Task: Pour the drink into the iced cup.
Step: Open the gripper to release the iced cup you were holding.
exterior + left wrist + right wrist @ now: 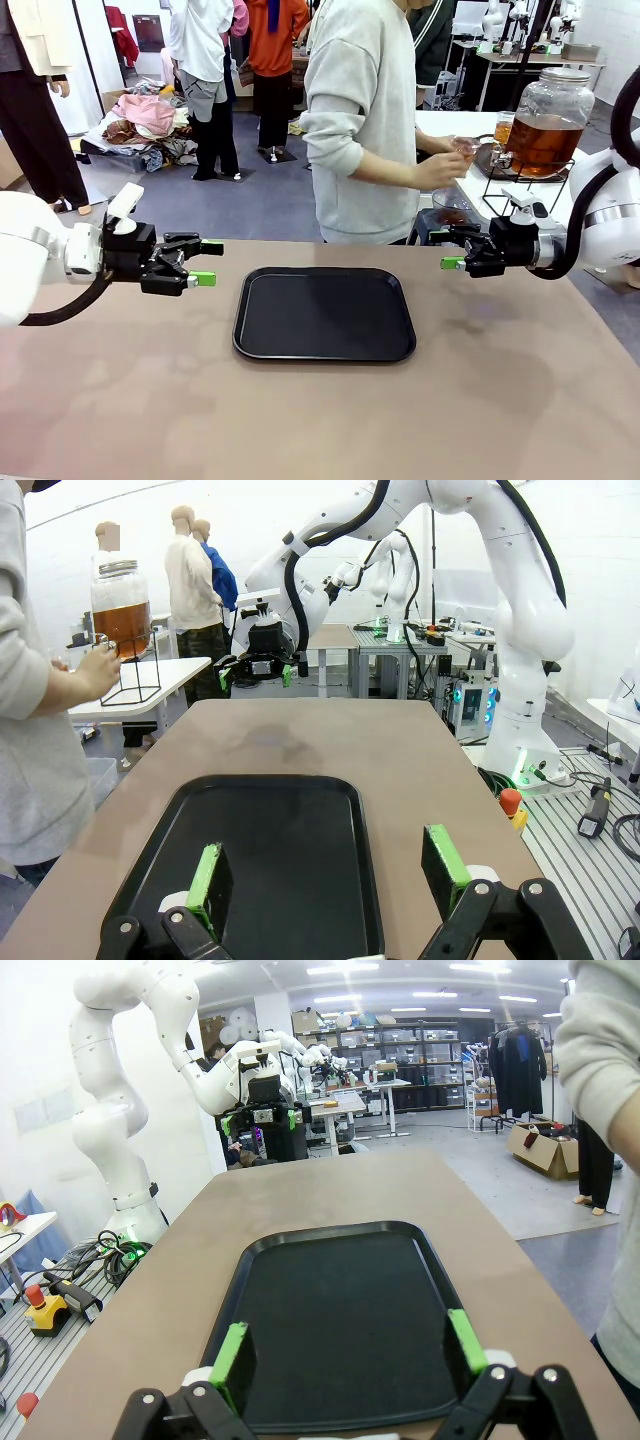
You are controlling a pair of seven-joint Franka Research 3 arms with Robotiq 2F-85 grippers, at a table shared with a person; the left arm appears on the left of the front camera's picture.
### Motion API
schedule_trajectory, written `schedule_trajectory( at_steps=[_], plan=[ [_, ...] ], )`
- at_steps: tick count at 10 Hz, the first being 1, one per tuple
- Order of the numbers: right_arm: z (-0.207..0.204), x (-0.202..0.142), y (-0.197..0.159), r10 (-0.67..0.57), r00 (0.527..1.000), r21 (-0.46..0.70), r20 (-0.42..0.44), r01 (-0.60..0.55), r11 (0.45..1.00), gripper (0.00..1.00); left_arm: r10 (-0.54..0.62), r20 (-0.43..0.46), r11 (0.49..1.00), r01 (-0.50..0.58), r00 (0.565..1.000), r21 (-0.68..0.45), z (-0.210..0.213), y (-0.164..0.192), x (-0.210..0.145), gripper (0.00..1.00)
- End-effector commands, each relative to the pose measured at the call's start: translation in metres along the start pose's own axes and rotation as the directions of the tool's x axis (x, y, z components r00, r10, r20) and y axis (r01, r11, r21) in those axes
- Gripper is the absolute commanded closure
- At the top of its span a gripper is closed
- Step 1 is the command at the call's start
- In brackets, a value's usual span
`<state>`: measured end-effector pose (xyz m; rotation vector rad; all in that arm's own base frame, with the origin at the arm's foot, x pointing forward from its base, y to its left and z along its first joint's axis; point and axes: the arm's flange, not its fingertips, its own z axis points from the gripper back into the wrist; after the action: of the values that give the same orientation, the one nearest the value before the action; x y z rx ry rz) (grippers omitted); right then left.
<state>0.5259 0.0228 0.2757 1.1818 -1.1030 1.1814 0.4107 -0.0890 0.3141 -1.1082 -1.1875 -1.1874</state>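
Observation:
The drink (543, 143) is amber liquid in a big glass dispenser jar on a wire stand, on a white side table at the far right; the jar (122, 615) also appears in the left wrist view. A person's hand holds a small clear cup (463, 146) beside it; I cannot tell whether it holds ice. My left gripper (209, 262) hovers open left of the black tray (324, 313), nothing between its fingers (328, 875). My right gripper (446, 248) hovers open right of the tray, also empty (348, 1348).
The person (365, 110) stands at the far side, turned toward the side table. The tray (270, 860) lies bare mid-table (340, 1310). A clear bowl-like container (452, 205) sits behind the table's far edge. The brown tabletop around the tray is open.

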Motion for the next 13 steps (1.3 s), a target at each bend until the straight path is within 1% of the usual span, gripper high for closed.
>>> schedule_trajectory(
  at_steps=[1,13],
  plan=[
    [-0.0006,0.0032,-0.0016,0.008,1.000,0.002,-0.001,-0.008,1.000,0.00,-0.004,0.003,1.000,0.004,1.000,-0.001,-0.0014,-0.0005,0.0021,0.00],
    [-0.0006,0.0032,-0.0016,0.008,1.000,0.002,-0.001,-0.008,1.000,0.00,-0.004,0.003,1.000,0.004,1.000,-0.001,-0.0014,-0.0005,0.0021,0.00]
  ],
)
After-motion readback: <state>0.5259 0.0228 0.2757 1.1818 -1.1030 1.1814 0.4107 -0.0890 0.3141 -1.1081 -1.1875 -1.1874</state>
